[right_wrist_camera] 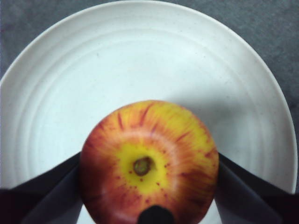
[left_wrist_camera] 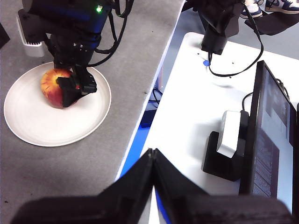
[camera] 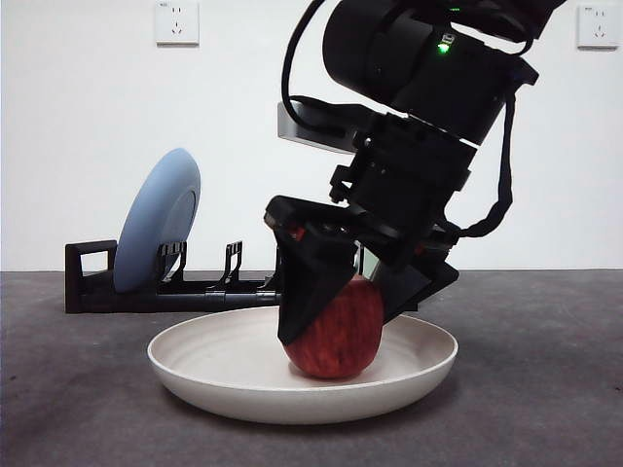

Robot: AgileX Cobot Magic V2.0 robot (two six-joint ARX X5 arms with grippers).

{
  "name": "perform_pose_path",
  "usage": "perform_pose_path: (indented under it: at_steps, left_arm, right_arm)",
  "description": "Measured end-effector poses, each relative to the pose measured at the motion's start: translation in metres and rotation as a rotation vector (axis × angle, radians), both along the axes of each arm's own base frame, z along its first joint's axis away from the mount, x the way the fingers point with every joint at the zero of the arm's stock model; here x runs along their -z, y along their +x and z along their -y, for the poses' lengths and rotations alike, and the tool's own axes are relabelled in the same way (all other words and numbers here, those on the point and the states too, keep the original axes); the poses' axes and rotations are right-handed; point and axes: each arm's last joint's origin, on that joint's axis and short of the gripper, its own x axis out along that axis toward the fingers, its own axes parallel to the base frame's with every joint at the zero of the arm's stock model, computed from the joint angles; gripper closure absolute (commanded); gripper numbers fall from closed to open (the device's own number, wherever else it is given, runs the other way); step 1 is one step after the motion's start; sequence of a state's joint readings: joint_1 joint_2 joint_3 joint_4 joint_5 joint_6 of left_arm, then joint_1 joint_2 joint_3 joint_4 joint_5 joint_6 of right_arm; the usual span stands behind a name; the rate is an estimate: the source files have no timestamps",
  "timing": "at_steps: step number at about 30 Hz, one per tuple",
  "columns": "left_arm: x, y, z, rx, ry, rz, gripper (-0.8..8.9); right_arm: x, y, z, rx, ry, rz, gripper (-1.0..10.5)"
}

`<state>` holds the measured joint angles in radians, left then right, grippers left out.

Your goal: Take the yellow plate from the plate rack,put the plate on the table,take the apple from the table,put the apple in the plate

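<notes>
The right claw [camera: 341,302] reaches down from above, its two black jaws clamped on either side of the apple [camera: 336,336], which sits stem-up inside the yellow plate [camera: 219,365]. The plate lies flat on the dark grey worktop [camera: 545,389], and the apple stands near its middle, the pale rim clear all round it. Behind the plate, along the far side of the worktop, runs the black plate rack [camera: 146,287], a blue plate [camera: 161,229] standing upright in its slots near the loop-handle end; the arm's dark bulk hides the rack's other end. The left claw [left_wrist_camera: 153,161] waits well apart from the plate, jaws pressed together and holding nothing, over the worktop's edge, beside a white desk [left_wrist_camera: 187,116] carrying a monitor [left_wrist_camera: 271,140].
</notes>
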<state>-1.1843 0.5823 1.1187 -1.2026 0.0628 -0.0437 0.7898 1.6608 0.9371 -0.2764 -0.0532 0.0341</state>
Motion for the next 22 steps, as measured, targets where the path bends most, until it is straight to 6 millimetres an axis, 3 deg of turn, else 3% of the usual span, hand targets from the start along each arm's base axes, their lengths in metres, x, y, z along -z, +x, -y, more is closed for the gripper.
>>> perform_pose_path:
  at_steps: [8,17,22]
  left_arm:
    - [0.000,0.000,0.000,0.000,0.006,-0.002,8.20]
    - [0.001,0.000,-0.001,0.000,0.016,-0.006,8.20]
    - [0.001,0.000,-0.001,0.006,0.018,0.001,8.20]
  right_arm:
    - [-0.018,0.004,-0.005,0.013,-0.019,-0.036,3.8]
    - [-0.064,0.004,-0.004,0.022,-0.100,-0.098,3.8]
    - [-0.109,-0.015,0.015,0.026,-0.082,-0.083,3.9]
